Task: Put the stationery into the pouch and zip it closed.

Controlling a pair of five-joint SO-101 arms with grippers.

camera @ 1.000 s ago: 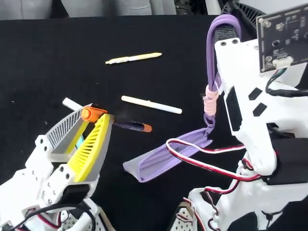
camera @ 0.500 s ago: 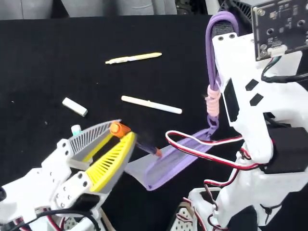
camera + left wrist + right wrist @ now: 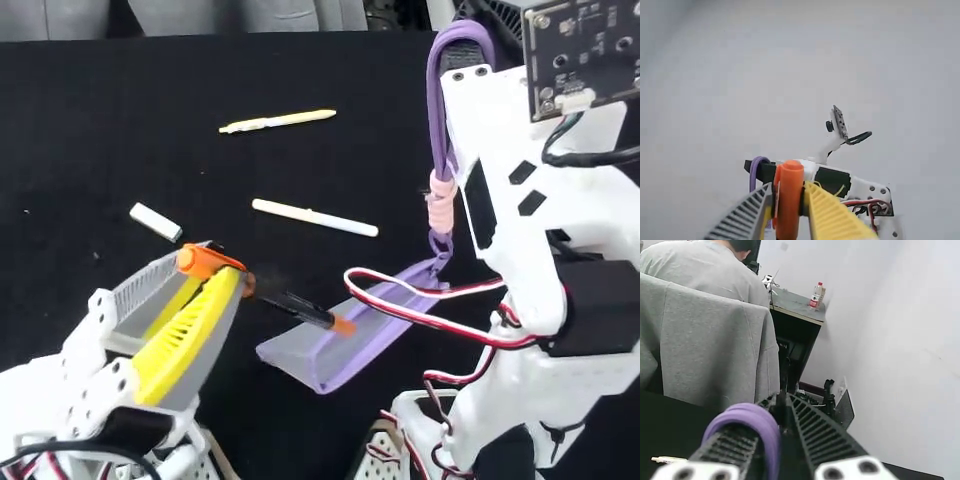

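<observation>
In the high view my left gripper stands at the lower left, shut on a dark marker with an orange cap. The marker's orange far tip reaches the open mouth of the lavender pouch. The orange cap also sits between the grey and yellow fingers of the left gripper. My right gripper is raised at the upper right, shut on the pouch's purple strap, and the pouch hangs from it tilted. The strap loops beside the right gripper.
A yellow pen, a white pen and a white eraser lie on the black table behind the pouch. Red and white cables of the right arm cross above the pouch.
The left gripper swung right toward the pouch with the marker, then drew back a little to the left. The marker's tip now lies at the pouch mouth. The pouch shifted slightly.
</observation>
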